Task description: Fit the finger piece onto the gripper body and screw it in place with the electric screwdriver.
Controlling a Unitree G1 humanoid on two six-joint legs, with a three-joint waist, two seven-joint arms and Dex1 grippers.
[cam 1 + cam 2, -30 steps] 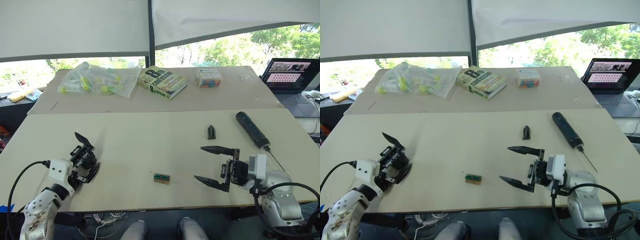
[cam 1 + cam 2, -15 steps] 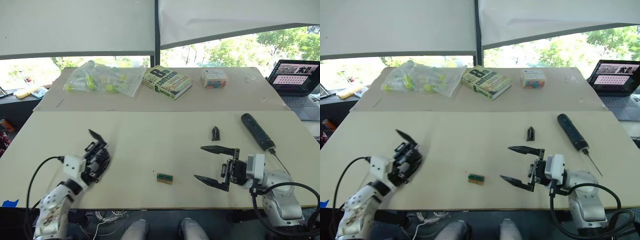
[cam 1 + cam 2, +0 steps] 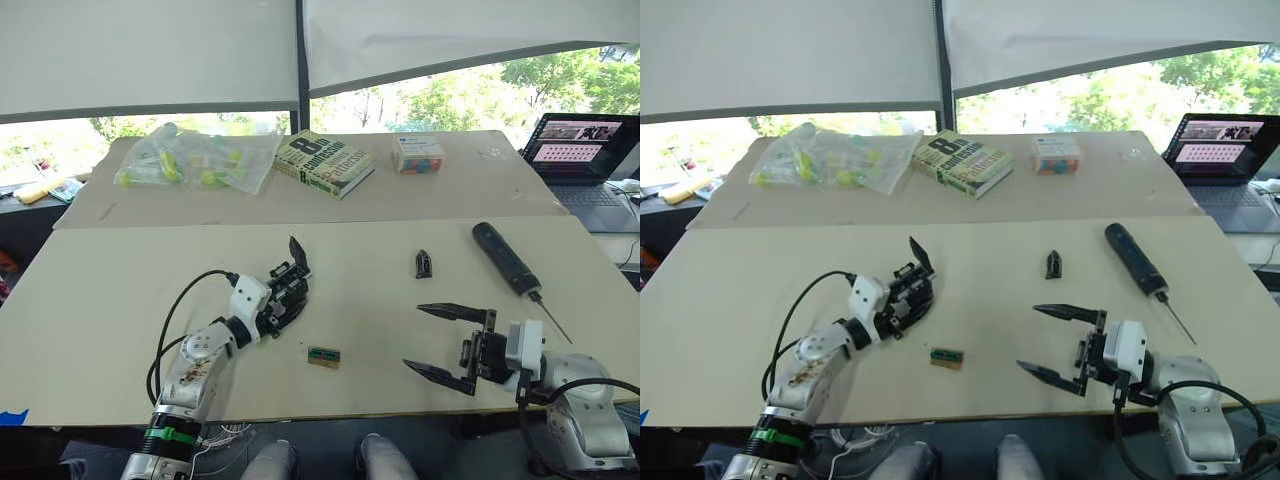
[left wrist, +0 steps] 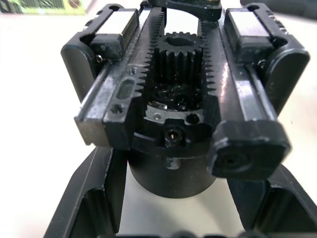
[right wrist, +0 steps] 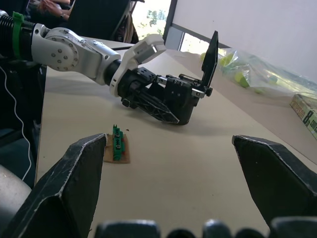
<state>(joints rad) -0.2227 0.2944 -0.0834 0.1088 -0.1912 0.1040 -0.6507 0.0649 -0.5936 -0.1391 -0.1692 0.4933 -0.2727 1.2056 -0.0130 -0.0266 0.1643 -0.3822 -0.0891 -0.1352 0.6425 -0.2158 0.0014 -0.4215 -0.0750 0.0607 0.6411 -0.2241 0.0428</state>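
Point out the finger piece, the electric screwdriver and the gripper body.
finger piece (image 3: pixel 423 264): left eye view, middle of the wedge.
electric screwdriver (image 3: pixel 503 257): left eye view, black handle.
gripper body (image 4: pixel 181 116): left wrist view, its toothed centre gear.

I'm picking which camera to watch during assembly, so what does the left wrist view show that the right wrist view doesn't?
Left wrist view: a close look at the gripper body, with its toothed racks and central gear.
Right wrist view: the open right pincer, a small green part on the table, and the upright black finger on the body.
Both: the gripper body, held in the left pincer.
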